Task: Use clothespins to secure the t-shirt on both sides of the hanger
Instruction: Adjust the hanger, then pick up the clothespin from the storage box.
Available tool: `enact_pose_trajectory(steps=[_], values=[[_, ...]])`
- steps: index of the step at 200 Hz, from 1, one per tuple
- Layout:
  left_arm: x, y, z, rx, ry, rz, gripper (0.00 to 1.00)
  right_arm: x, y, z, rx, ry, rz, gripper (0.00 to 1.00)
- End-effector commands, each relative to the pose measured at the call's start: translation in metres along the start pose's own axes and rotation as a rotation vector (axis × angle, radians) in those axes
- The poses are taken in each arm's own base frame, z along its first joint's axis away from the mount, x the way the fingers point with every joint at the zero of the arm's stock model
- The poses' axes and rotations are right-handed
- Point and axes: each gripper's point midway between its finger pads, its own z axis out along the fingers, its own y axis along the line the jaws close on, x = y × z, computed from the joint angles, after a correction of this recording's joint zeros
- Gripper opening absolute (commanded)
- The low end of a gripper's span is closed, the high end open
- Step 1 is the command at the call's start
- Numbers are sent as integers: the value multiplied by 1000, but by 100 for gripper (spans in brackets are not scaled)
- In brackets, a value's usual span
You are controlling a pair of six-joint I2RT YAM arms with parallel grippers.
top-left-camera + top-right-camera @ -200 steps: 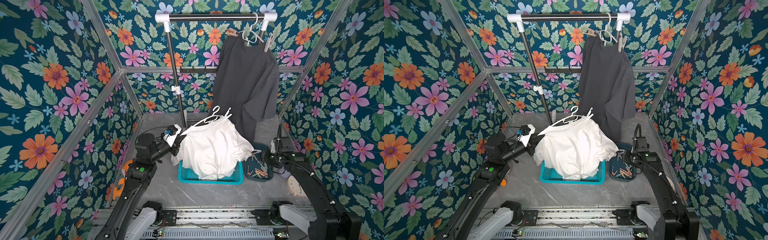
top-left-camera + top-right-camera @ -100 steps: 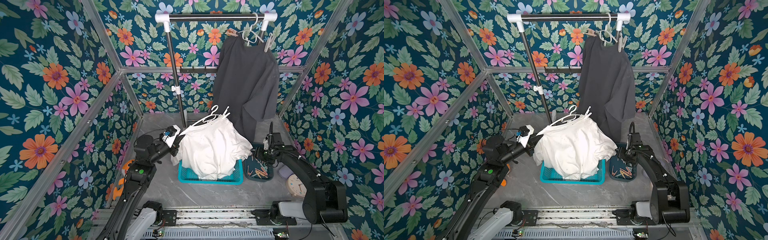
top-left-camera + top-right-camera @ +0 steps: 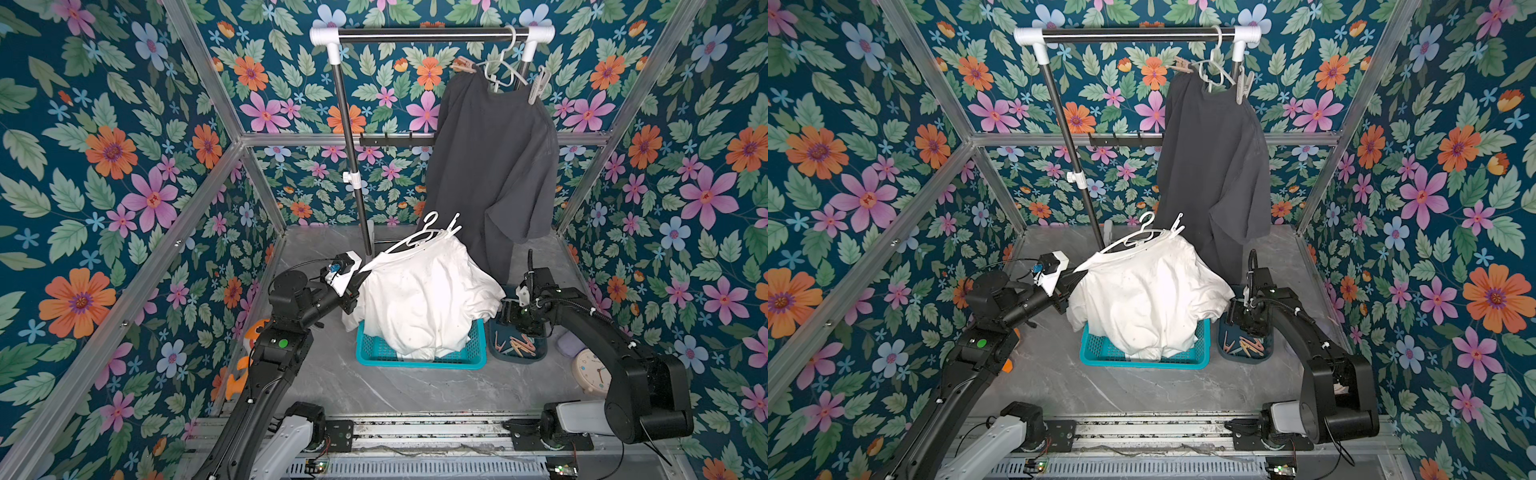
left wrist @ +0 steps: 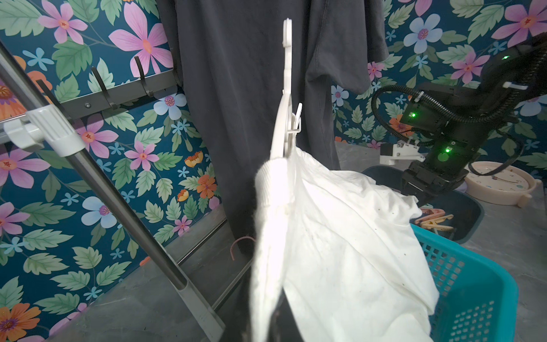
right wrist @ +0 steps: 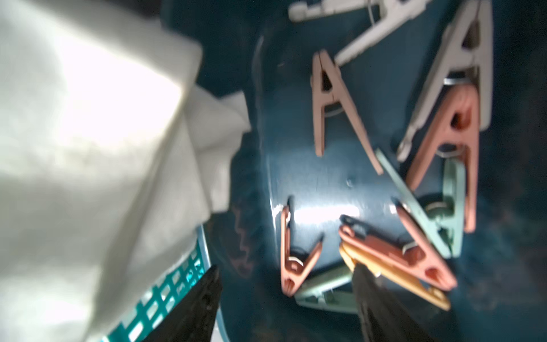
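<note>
- Entry one: left gripper (image 3: 352, 293)?
- Clamped shut on the near end of the white hanger (image 4: 286, 74), under the shoulder of the white t-shirt (image 3: 424, 299). Hanger tilted, raised above the teal basket (image 3: 415, 360).
- Pins on that hanger?
- One white clothespin (image 4: 297, 118), clipped at the far shoulder.
- Entry two: right gripper (image 5: 284, 296)?
- Jaws parted wide, nothing between them. Poised just above the loose clothespins (image 5: 396, 245): pink, tan, mint and pale grey, heaped in the dark blue tray (image 5: 310, 183) beside the basket.
- Obstructions?
- Loose fold of the white t-shirt spilling over the basket rim to the tray's edge, close beside one finger. Dark grey t-shirt (image 3: 490, 166) hanging from the rack (image 3: 428, 33) directly behind the white hanger, fixed with a tan clothespin (image 3: 463, 65) and a grey clothespin (image 3: 536, 89). Rack upright near the left wrist.
- Sundries?
- Round clock (image 3: 592, 370), flat on the floor past the tray, beside the right arm.
</note>
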Motion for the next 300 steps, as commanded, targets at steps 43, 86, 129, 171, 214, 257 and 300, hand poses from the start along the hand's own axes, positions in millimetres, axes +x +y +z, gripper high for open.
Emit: enact_pose_trajectory(steps=[43, 86, 129, 171, 214, 257, 300], values=[[-18, 0, 2, 14, -90, 43, 0, 44, -27, 8, 133, 152, 131, 70], [-15, 2, 6, 16, -74, 42, 0, 48, -38, 28, 214, 242, 126, 69], [-16, 3, 3, 0, -79, 55, 0, 29, -39, 46, 227, 200, 120, 68], [-16, 5, 2, -12, -76, 59, 0, -11, -33, 59, 245, 127, 93, 68], [-12, 6, 6, -9, -63, 56, 0, -43, -10, 54, 191, 100, 52, 67], [-10, 6, 7, -6, -56, 53, 0, -29, -7, 30, 159, 85, 34, 66], [-10, 6, 7, -1, -58, 55, 0, -15, -6, 17, 137, 86, 20, 65]])
